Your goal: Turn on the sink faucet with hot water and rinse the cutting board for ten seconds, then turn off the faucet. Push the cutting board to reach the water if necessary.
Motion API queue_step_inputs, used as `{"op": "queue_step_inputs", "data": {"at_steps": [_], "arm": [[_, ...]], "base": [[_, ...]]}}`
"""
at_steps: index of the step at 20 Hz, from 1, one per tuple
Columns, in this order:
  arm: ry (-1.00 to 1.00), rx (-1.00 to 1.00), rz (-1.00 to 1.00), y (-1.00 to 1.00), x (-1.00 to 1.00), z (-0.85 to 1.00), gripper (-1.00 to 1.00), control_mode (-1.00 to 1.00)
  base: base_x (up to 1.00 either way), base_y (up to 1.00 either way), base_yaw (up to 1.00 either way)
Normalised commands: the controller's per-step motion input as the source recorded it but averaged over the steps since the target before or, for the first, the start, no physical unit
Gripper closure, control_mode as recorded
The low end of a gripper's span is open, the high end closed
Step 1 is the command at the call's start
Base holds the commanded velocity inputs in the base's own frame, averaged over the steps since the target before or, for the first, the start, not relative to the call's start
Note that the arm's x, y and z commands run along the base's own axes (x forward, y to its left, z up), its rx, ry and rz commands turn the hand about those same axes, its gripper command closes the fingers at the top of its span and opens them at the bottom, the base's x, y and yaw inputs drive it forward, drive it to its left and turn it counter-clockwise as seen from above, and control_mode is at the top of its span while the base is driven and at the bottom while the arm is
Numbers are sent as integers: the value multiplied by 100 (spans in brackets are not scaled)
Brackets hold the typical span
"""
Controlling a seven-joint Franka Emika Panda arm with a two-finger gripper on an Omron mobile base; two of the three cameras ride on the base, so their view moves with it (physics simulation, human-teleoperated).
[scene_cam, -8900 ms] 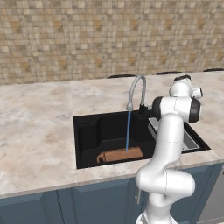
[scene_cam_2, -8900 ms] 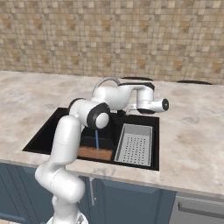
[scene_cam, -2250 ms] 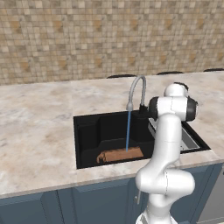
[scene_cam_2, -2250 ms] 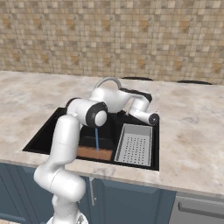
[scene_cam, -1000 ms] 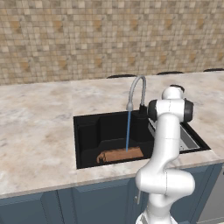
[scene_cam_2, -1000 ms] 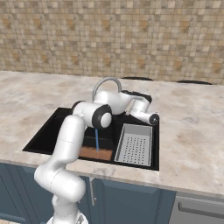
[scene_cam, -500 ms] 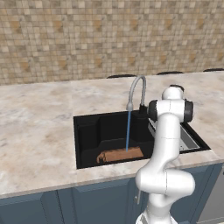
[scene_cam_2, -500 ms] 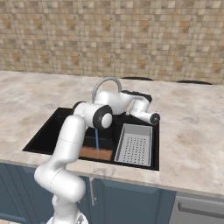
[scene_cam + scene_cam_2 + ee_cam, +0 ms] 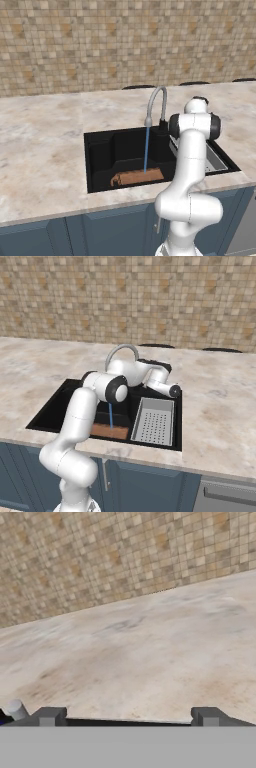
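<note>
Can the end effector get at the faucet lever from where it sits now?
Probably yes. The open end effector hangs beside the faucet base, with bare counter beyond, and nothing visible stands between them. The lever itself is too small to make out.

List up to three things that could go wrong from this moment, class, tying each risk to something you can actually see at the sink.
1. The water lands on one spot of the cutting board, so its ends may go unrinsed.
2. The open pincer faces bare counter, not the sink faucet; it may miss the handle.
3. The arm's elbow hangs over the sink beside the spout and could knock it.
</note>
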Motion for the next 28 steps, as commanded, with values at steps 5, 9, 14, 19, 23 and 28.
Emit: {"op": "queue_step_inputs", "data": {"at_steps": [5,9,14,19,23,28], "arm": [[0,0,0,7,4,0,-100,-100],[0,0,0,4,6,0,-100,-100],[0,0,0,5,2,0,-100,-100],[0,0,2,11,3,0,-100,-100],[0,0,6,3,3,0,-100,-100],[0,0,9,4,10,0,-100,-100]], "base": [[0,0,0],[0,0,0],[0,0,0],[0,0,0],[0,0,0],[0,0,0]]}}
